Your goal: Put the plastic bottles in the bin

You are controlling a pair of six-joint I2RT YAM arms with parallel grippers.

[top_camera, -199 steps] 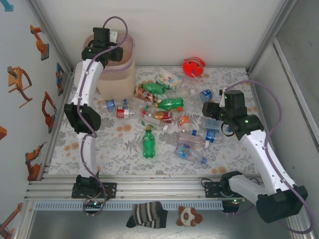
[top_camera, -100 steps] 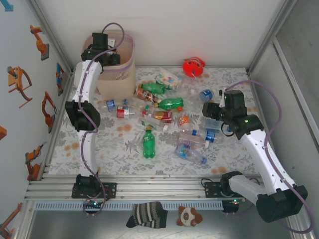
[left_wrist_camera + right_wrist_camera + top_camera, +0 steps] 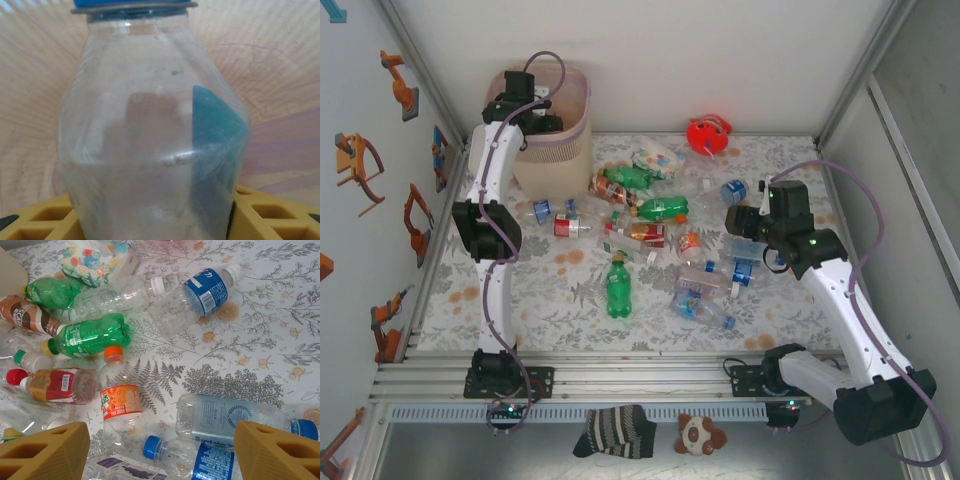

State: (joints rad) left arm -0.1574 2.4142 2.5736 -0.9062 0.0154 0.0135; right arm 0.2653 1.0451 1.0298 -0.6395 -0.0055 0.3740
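My left gripper (image 3: 542,118) reaches down inside the pale pink bin (image 3: 576,92) at the back left. It is opening around a clear bottle (image 3: 150,140) with a blue cap (image 3: 132,4); that bottle sits between the yellow fingers (image 3: 35,220) with the bin's ribbed wall (image 3: 280,75) behind it. My right gripper (image 3: 748,224) hovers open above the table's right side. Between its fingers (image 3: 280,450) lie an orange-labelled bottle (image 3: 120,405), a blue-capped bottle (image 3: 200,460) and a pale-labelled clear bottle (image 3: 235,420). Several more plastic bottles (image 3: 660,209) lie scattered mid-table, among them a green one (image 3: 618,290).
A red round toy (image 3: 708,133) sits at the back of the floral table (image 3: 550,290). A patterned packet (image 3: 95,257) lies among the far bottles. A striped sock (image 3: 615,430) and a plush toy (image 3: 700,435) lie below the near rail. Walls enclose both sides.
The left gripper has sunk from above the bin's rim down into the bin with the clear bottle. The right arm has stayed still.
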